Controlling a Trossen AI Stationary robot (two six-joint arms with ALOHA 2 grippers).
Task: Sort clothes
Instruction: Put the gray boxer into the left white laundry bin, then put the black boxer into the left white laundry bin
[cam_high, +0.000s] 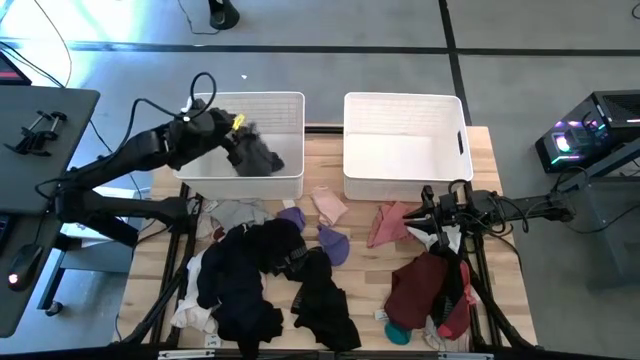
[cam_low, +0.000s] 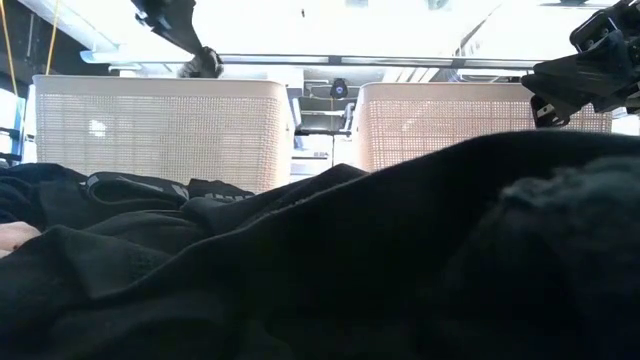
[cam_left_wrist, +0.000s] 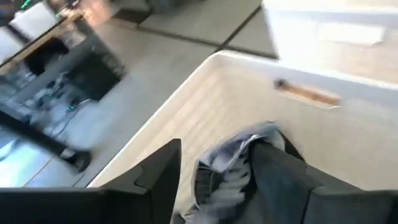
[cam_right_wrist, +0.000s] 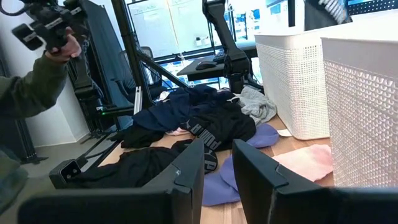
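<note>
Grey cloth, a dark garment (cam_high: 255, 152), hangs from the left gripper (cam_high: 232, 140) over the left bin (cam_high: 290, 102); its fingers (cam_left_wrist: 283, 180) are opening to release the fabric, whose lower end is cut off in the left wrist view. The right gripper (cam_high: 440, 205) hovers beside the right bin (cam_high: 352, 135), fingers parted and empty. Black clothes (cam_high: 270, 275) heap on the table (cam_high: 500, 230), filling about the lower half of the low view, with both bins visible behind. A person's hand (cam_right_wrist: 59, 40) shows at the edge, partly cut off.
</note>
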